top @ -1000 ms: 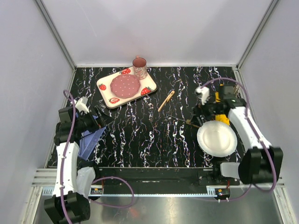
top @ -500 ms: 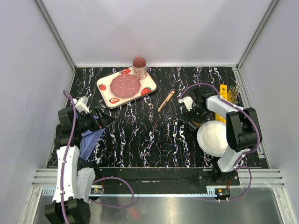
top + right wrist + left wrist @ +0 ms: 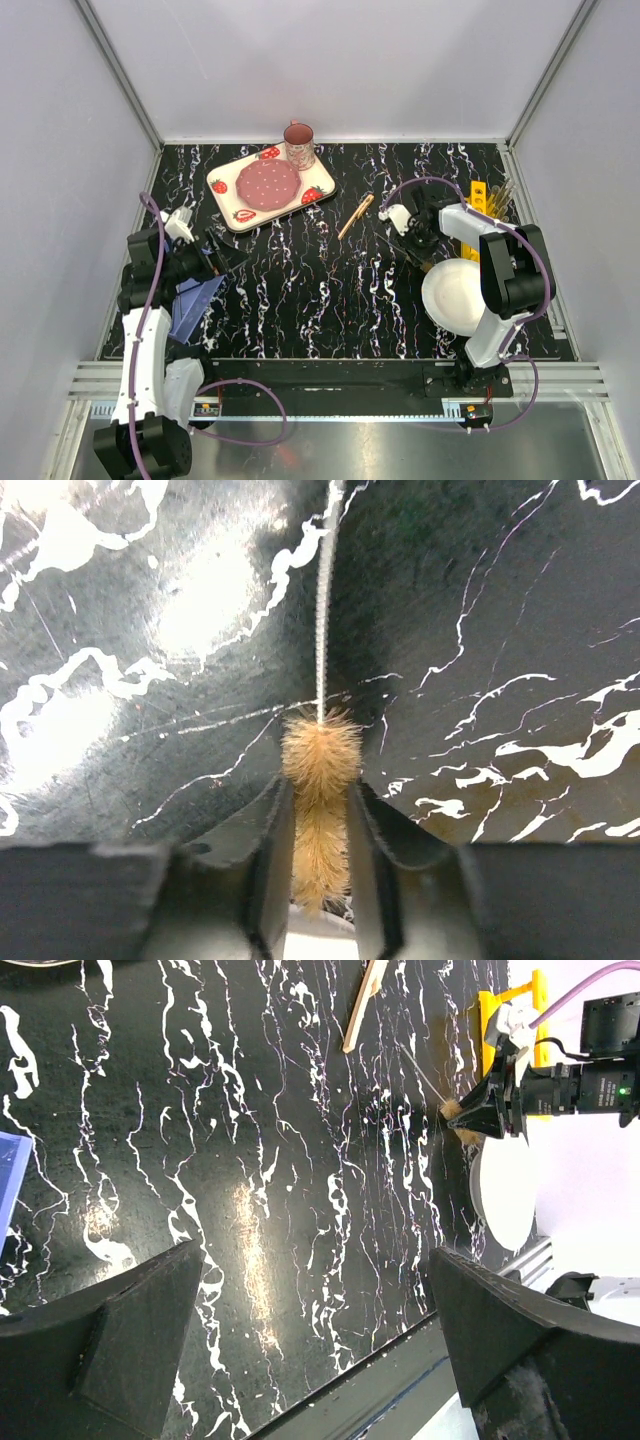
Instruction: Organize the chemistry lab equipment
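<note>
A test-tube brush with a tan bristle head (image 3: 320,770) and a twisted wire stem (image 3: 322,610) lies on the black marbled table. My right gripper (image 3: 320,805) is shut on the bristle head, one finger (image 3: 272,855) on each side of it. From above, the right gripper (image 3: 417,243) sits just beyond the white plate's far-left rim, and the brush stem (image 3: 388,243) points left. A wooden-handled tool (image 3: 355,215) lies further left, at mid table. My left gripper (image 3: 320,1330) hangs open over bare table at the left (image 3: 215,258), holding nothing.
A strawberry-patterned tray (image 3: 318,188) with a pink mug (image 3: 298,145) on it stands at the back left. The white plate (image 3: 463,297) is at the front right. A yellow rack (image 3: 478,200) sits at the right edge. A blue bin stands under the left arm.
The right arm came down to the brush. Its jaws, wide open before, have shut on the bristle head. The left arm has not moved.
</note>
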### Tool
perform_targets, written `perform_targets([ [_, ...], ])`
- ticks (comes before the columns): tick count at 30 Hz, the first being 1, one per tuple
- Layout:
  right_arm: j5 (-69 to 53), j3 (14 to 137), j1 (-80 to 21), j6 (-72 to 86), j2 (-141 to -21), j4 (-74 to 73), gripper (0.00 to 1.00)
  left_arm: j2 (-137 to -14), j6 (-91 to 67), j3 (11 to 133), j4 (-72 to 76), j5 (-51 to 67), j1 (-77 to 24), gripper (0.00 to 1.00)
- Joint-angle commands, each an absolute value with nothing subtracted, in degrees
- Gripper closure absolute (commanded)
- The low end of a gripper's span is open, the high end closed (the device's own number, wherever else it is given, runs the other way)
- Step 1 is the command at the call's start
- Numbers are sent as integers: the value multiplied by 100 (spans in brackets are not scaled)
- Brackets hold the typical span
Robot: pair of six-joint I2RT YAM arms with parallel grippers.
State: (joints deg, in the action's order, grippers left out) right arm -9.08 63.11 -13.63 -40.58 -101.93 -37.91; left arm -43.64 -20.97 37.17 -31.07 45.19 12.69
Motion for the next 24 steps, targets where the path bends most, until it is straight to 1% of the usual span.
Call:
perform_targets([
  [1, -1256, 6495, -1406, -4192, -10090, -3445, 75, -4324, -2048, 3700, -2786, 4895, 1239, 1],
  [3, -1475, 6608, -1406, -4079, -10055, -3471, 82, -4298, -2057, 3691, -2777, 4896, 1239, 1],
  [4, -1581, 6662, -1406, -4035, -9994, -3480, 88, -4307, -2083, 3700, -2777, 4930, 1213, 1],
  [7, -2169, 6811, -1398, -3780, -9801, -3586, 96, -4289, -2441, 3604, -2586, 5001, 1064, 1],
  [9, -2634, 6881, -1398, -3570, -9686, -3656, 98, -4193, -3011, 3368, -2331, 4966, 776, 1],
  [10, -2776, 6908, -1397, -3507, -9572, -3708, 99, -4158, -3241, 3271, -1972, 4835, 626, 1],
  [11, -2934, 6926, -1389, -3429, -9519, -3752, 100, -4122, -3495, 3096, -1751, 4712, 433, 1],
  [12, -3318, 6987, -1389, -3271, -9458, -3796, 100, -4061, -4020, 2998, -1253, 4398, 30, 1],
  [14, -3855, 7040, -1397, -2947, -9317, -3937, 100, -4087, -4576, 2744, -653, 4001, -586, 1],
  [15, -4528, 7075, -1389, -2814, -9290, -3972, 100, -4191, -5066, 2690, -102, 3486, -1120, 1],
  [17, -5252, 7023, -1397, -2402, -9246, -3999, 100, -4385, -5421, 2646, 350, 2851, -1641, 1],
  [18, -6013, 6979, -1397, -2260, -9246, -3982, 100, -4490, -5701, 2654, 787, 2265, -2096, 1],
  [19, -6386, 6892, -1397, -2085, -9237, -3764, 100, -4796, -5800, 2663, 1069, 2024, -2292, 1],
  [20, -7016, 6656, -1397, -1665, -9229, -3588, 100, -4947, -5914, 2715, 1325, 1769, -2468, 1],
  [21, -7249, 6523, -1397, -1383, -9176, -2994, 100, -5140, -6080, 2759, 1814, 1358, -2792, 1],
  [24, -7786, 6170, -1397, -459, -9184, -2121, 100, -5913, -6100, 3233, 2197, 750, -3295, 1],
])
